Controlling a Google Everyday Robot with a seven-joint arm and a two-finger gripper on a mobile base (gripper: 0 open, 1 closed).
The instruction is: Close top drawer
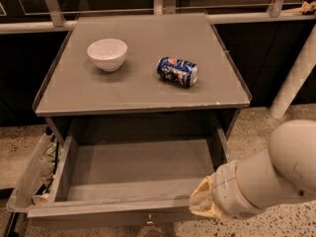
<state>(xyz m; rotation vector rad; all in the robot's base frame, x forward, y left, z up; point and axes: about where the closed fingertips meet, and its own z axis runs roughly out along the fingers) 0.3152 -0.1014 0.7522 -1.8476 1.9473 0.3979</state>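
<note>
Claw [201, 205], shut, sits at the open top drawer's [133, 167] front right corner; stiff wood, likely slides easily: push the front panel [98, 217] centrally.

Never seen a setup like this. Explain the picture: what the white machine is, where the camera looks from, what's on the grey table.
The view is from a single camera looking down at the front of a grey wooden table. Where the camera is mounted is not known. The thick white tube at lower right is a robot's arm. Its cream-coloured tip is the gripper, the part that grasps. It sits at the front right corner of the wide grey top drawer, which is pulled out. A small round metal knob shows on the drawer's front. On the tabletop are a white round bowl and, to its right, a blue drinks can lying on its side. A clear plastic bin of packets is left of the drawer. Nothing shows in the gripper.
</note>
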